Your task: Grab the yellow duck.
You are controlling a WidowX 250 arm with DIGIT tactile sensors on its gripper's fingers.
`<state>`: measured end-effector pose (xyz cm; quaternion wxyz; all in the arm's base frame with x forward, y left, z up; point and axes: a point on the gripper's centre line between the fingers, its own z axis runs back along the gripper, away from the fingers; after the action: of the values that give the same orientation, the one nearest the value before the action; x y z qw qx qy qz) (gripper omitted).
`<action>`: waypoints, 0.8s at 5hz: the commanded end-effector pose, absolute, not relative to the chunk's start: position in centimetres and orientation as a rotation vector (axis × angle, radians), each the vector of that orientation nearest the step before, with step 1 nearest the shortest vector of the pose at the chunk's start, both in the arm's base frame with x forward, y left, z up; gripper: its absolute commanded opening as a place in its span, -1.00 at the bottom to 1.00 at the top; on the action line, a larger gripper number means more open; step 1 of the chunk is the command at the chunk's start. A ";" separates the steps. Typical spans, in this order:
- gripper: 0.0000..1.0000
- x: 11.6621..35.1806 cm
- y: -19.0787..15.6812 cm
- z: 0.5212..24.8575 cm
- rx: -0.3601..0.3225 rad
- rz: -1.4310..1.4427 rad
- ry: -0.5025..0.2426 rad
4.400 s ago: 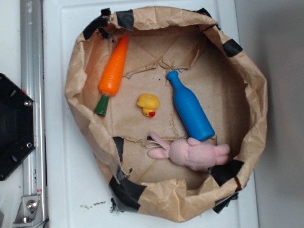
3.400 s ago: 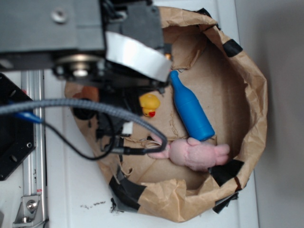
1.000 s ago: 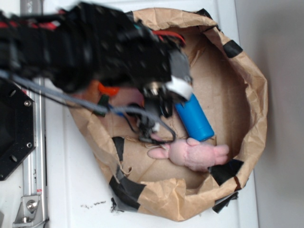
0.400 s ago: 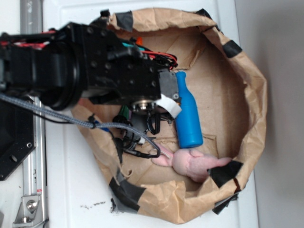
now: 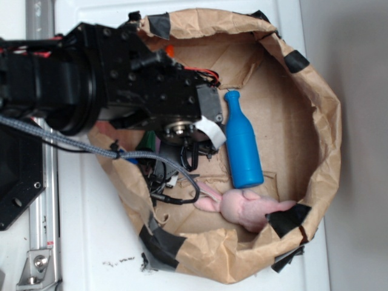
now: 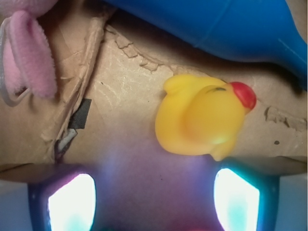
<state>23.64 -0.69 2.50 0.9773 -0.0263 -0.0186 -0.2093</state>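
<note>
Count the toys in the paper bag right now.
4 visible: yellow duck under the hand, blue bottle beside it, pink bunny at the bag's edge, carrot partly hidden under the arm. The arm may hide more.

Robot lab test setup: black robot arm (image 5: pixel 103 79) with loose cables, aluminium mounting rail (image 5: pixel 41 182) bolted beside a white counter (image 5: pixel 97 242), and a makeshift brown paper bin patched with black tape (image 5: pixel 315 109) holding toys.
</note>
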 end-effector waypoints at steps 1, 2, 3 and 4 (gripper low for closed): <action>1.00 26.8 -0.5 2.7 -0.054 -0.397 -0.128; 1.00 28.4 -0.3 1.7 -0.108 -0.341 -0.127; -1.00 28.4 -0.5 1.5 -0.100 -0.337 -0.125; -1.00 27.9 -0.5 1.8 -0.086 -0.354 -0.134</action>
<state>28.08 0.06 1.50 0.9829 -0.0456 -0.0641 -0.1668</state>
